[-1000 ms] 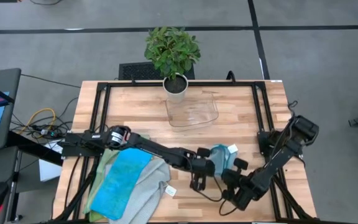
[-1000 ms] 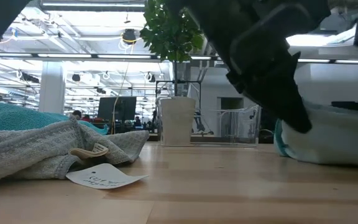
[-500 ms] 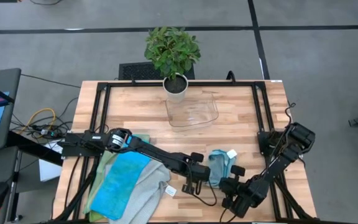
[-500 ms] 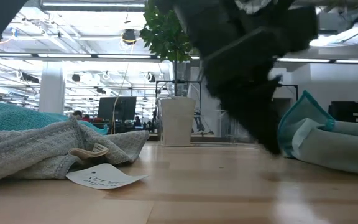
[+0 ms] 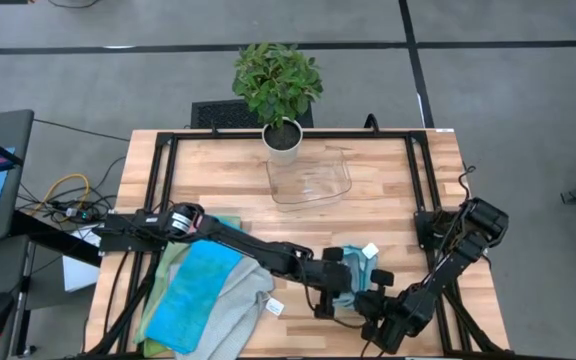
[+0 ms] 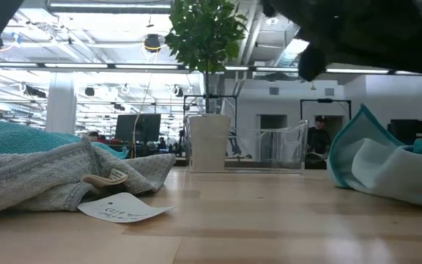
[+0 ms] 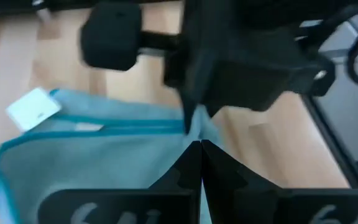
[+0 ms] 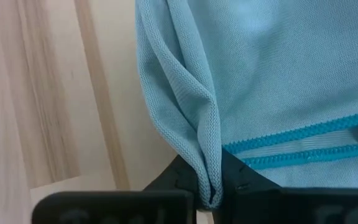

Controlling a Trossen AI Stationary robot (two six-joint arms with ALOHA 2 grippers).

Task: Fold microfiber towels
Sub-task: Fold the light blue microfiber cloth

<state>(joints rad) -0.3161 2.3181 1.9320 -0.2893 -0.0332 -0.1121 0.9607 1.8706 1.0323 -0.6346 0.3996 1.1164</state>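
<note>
At the bottom of the high view my right gripper (image 5: 380, 318) pinches a fold of the small light blue microfiber towel with teal edging (image 5: 355, 277), lower centre-right. My left gripper (image 5: 330, 297), over the towel's left edge, has just snapped fully shut and risen higher above the cloth; I can't tell if it caught fabric. The towel does not look ready for the fold yet. Lower left lies the heap of blue, grey and green towels (image 5: 208, 295); beyond, the clear tray (image 5: 311, 180) and potted plant (image 5: 278, 85).
</note>
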